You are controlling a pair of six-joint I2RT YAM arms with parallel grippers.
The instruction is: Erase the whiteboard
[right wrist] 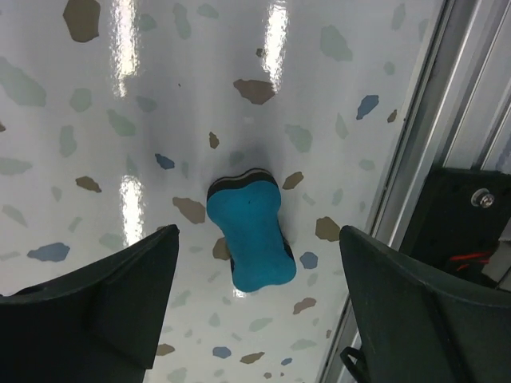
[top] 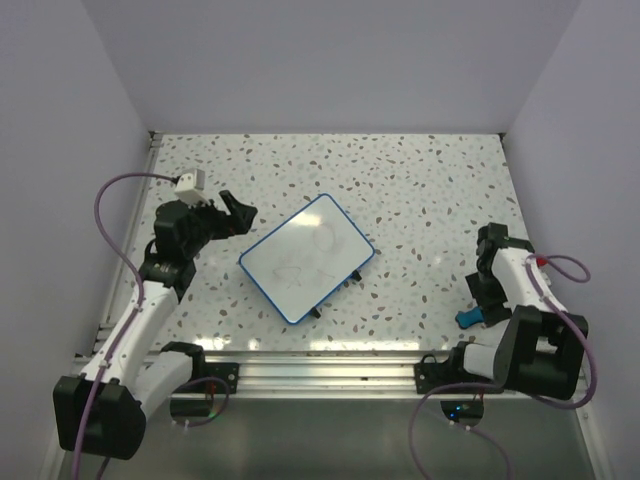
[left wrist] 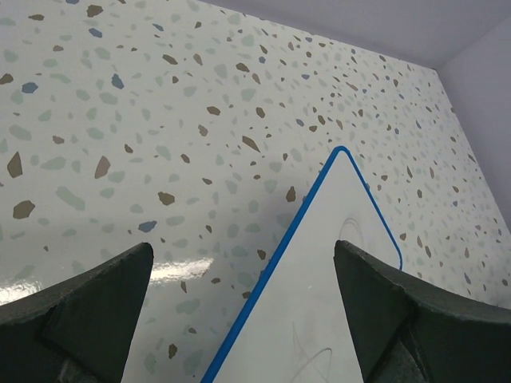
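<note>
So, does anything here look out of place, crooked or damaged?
Only the whiteboard: it lies askew, turned diagonally to the table edges, with faint scribbles on it. Nothing looks spilled or damaged.

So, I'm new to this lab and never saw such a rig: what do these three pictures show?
Two small robot arms are bolted at the near edge of a speckled table. One picture looks down from above and behind them. The other two come from a camera on each wrist, so the dark shapes at the bottom are that arm's own fingers. A whiteboard with faint scribbles lies in the middle. The left tool hovers open beside its left edge, holding nothing. The right tool is open over a blue eraser lying on the table, a finger on either side, not gripping it.
</note>
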